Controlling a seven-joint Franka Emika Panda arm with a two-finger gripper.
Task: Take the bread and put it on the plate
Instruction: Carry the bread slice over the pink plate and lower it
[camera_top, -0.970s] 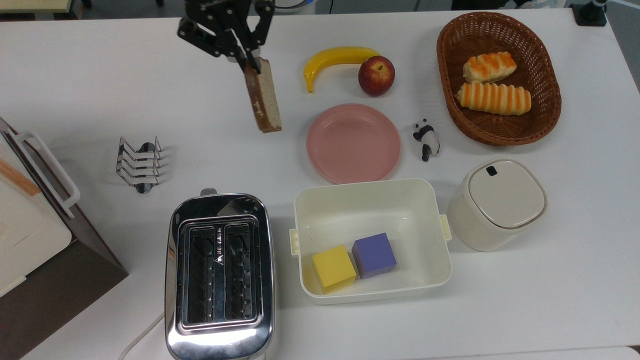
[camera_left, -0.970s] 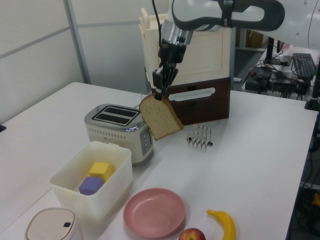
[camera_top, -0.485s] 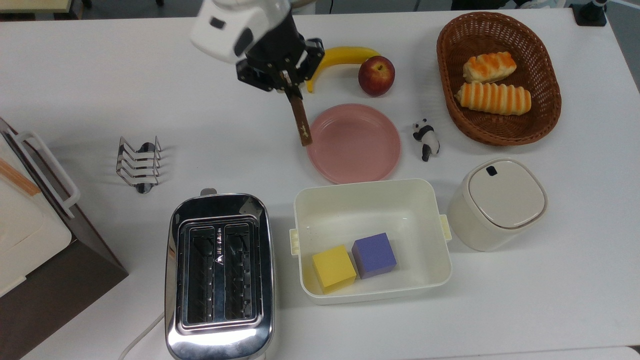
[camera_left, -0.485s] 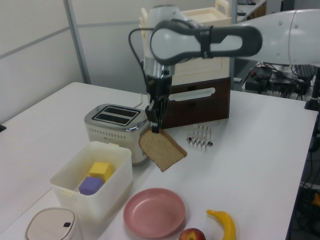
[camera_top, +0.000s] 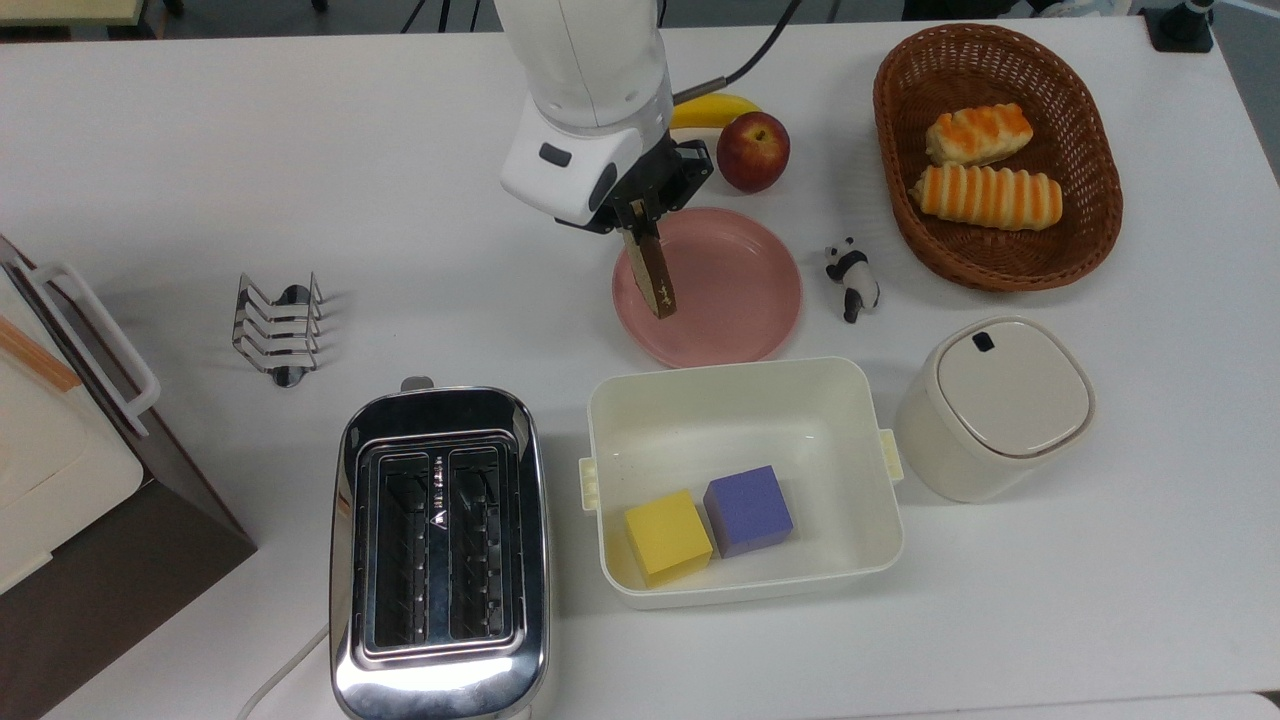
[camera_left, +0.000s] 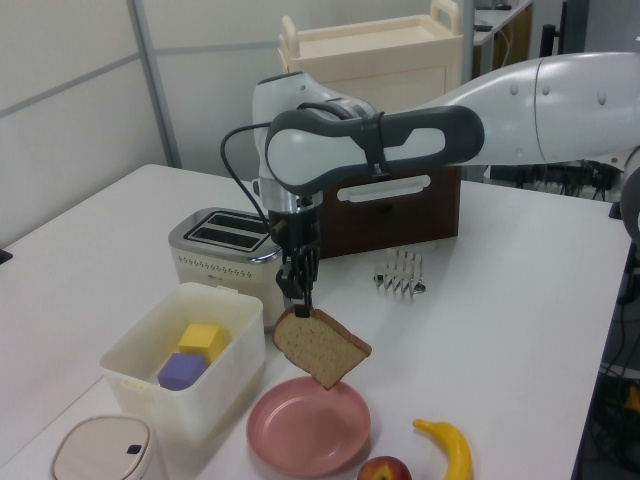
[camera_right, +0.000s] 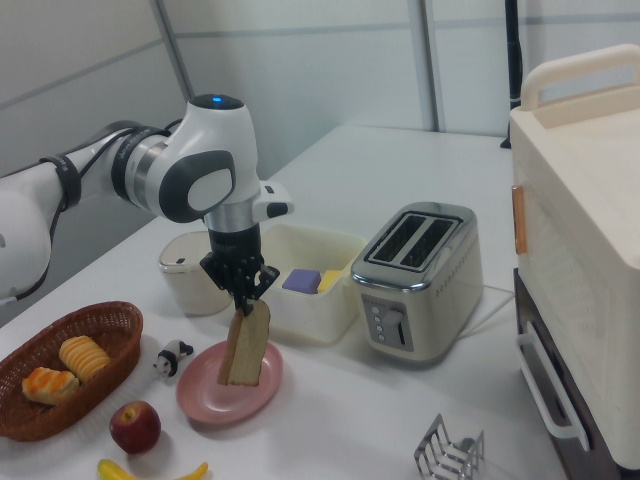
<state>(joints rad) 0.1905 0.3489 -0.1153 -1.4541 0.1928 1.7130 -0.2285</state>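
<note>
The gripper (camera_left: 300, 308) pinches 1 corner of the bread (camera_left: 321, 346), which hangs over the plate (camera_left: 305, 435); the placing step likely calls for lowering, then release.

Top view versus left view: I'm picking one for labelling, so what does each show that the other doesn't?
Top view alone: the wicker basket with rolls and the panda figure. Left view alone: the bread face-on, hanging clear above the plate, plus the background cabinet. Both: the gripper shut on the bread, toaster, tub, toast rack, apple.
</note>
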